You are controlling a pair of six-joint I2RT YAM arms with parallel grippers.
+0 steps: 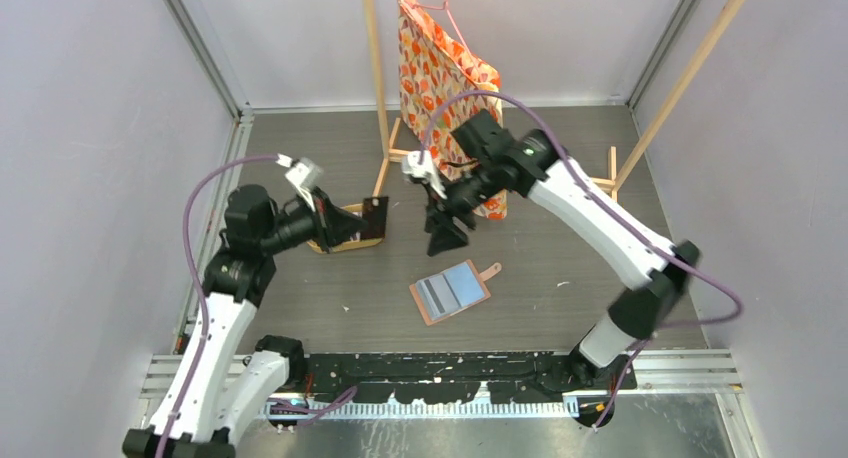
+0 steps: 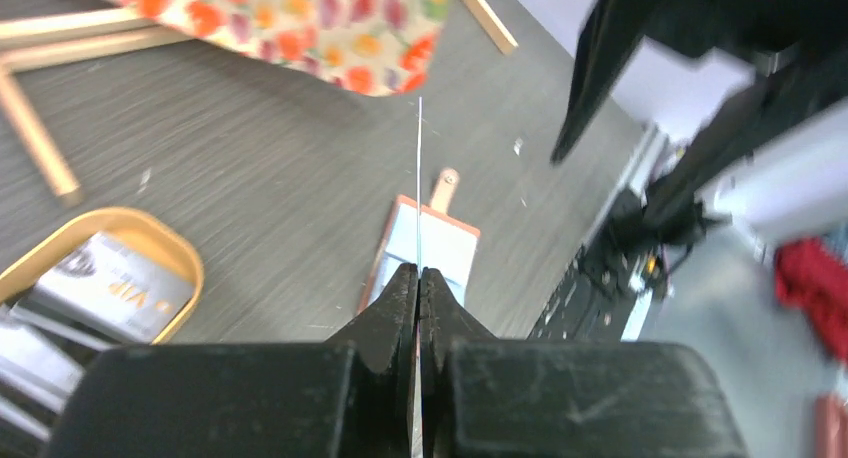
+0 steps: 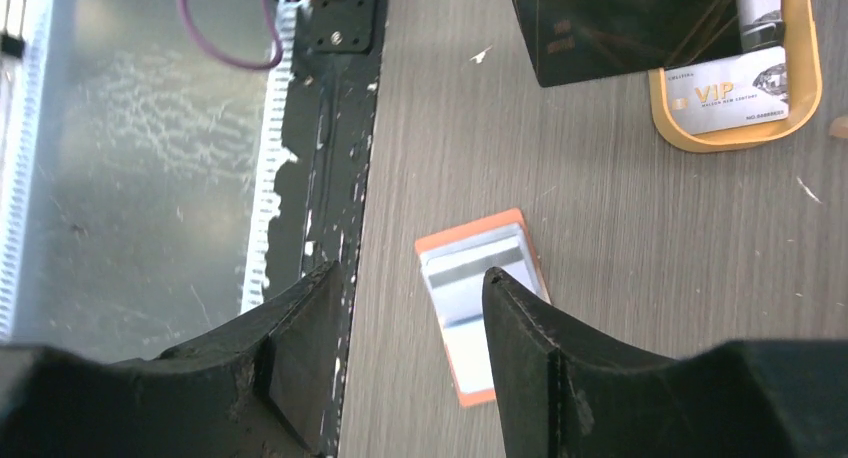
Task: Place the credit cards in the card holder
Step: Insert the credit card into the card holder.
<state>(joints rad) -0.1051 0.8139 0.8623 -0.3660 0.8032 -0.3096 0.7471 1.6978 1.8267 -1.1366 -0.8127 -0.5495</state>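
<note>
The left hand (image 2: 420, 278) is pressed together on a card (image 2: 420, 168), which is seen edge-on in the left wrist view as a thin pale line standing straight out past the fingertips. The right hand (image 3: 410, 274) is held apart with nothing between its fingers; the counter (image 1: 560, 238) and part of the holder are seen through the gap.

The holder (image 1: 450, 291) is laid open and flat near the middle of the counter, somewhat toward the near edge, grey-blue inside up. Its long axis is set on a diagonal, with the snap tab (image 1: 490, 270) pointed toward the far right corner. From the left hand it is found to the right and toward the near edge, well apart. The right hand is poised just on the far side of it and is clearly the nearer. The card is carried by the left arm, though, so the coming move is judged to turn on that gap being crossed and the card's leading edge being lined up with a slot. In the left wrist view the card's plane is aimed roughly along the holder's length. Which way the slots open cannot be told.

The tray (image 3: 700, 138) is set just beside the left hand, left of the counter's middle, with more cards in it. On the topmost pale one (image 3: 735, 93) "VIP" can be read; the small print under it is too fine to be made out. No writing is made out on the clamped card or on the holder
</note>
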